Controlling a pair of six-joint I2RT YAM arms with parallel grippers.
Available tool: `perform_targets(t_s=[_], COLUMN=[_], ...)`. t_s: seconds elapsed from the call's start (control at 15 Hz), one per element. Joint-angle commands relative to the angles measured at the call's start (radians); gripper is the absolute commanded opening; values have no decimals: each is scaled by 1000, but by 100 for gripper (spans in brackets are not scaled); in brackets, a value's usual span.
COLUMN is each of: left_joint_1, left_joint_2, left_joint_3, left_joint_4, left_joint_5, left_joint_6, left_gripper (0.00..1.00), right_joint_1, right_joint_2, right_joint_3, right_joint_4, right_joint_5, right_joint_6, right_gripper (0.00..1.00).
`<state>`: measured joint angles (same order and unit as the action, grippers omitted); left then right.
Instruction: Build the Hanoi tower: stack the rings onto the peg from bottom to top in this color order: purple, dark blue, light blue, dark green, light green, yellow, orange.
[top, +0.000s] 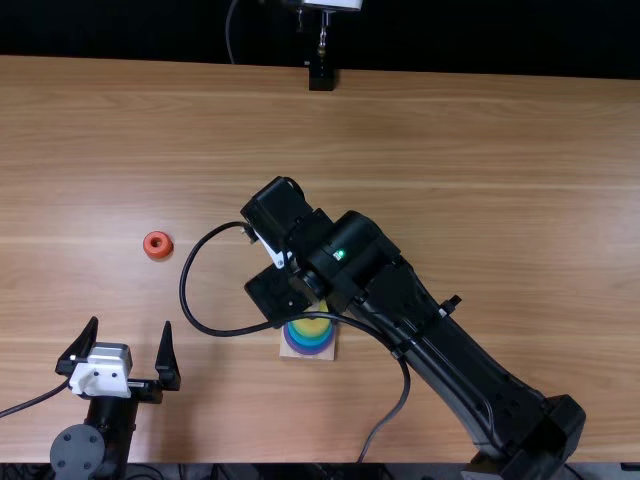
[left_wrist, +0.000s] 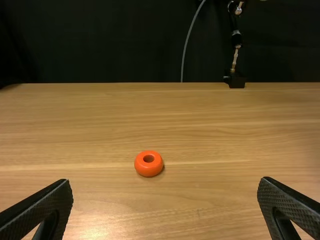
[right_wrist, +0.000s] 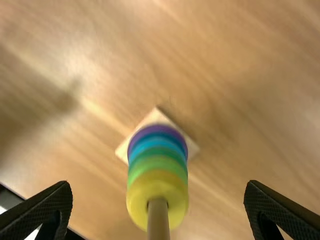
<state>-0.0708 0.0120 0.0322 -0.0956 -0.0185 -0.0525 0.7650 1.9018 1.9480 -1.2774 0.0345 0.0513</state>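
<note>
On the wooden bench (top: 500, 200), the orange ring (top: 149, 247) is lying flat and alone at the left of the top view, up and slightly right of the left gripper (top: 130, 323). In the left wrist view that ring is showing between the gripper's (left_wrist: 165, 200) fingers but farther off, with neither finger touching it. These fingers are standing wide apart and are holding nothing.

The right arm (top: 440, 350) is reaching from the lower right corner to the middle of the top view, where its gripper (top: 275, 295) is hanging over the tower. In the right wrist view the fingers are spreading wide, one at each side, and the peg (right_wrist: 158, 220) is rising between them, touching neither.

Six rings are sitting on that peg, in order from the bottom: purple (right_wrist: 156, 128), dark blue (right_wrist: 156, 135), light blue (right_wrist: 156, 144), dark green (right_wrist: 157, 151), light green (right_wrist: 156, 164) and yellow (right_wrist: 137, 200). A square wooden base (right_wrist: 157, 116) is supporting them, just below the middle of the top view, partly hidden under the arm. A black cable (top: 184, 290) is looping off the right arm and crossing over the tower there. At the top edge, near the center, a small black stand (top: 321, 76) is resting at the bench's far side.
</note>
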Motion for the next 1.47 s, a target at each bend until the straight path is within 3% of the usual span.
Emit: perform_targets(t_s=[0.0,0.27,0.53,0.8,1.07,1.4], left_joint_1=[9,9,9,9,9,9], left_joint_2=[-12,-12,-12,-12,-12,-12], left_joint_3=[-32,-32,-32,-32,-32,-32], left_joint_4=[-4,-4,-4,-4,-4,-4], left_joint_5=[7,7,9,7,7,9], left_joint_6=[12,12,12,12,12,12], left_gripper=[100,100,100,100,100,100], right_joint_1=[-58,-207,-395,-602,-691,-722], right_joint_2=[-90,-316,-647,-955,-1359,-1719], right_joint_3=[-4,-107,-448,-879,-1383,-1755], right_joint_4=[43,371,790,1039,1332,1350], right_joint_5=[15,83,80,72,72,72], right_joint_6=[6,2,-3,-13,-16,-9], right_gripper=[100,100,100,100,100,100])
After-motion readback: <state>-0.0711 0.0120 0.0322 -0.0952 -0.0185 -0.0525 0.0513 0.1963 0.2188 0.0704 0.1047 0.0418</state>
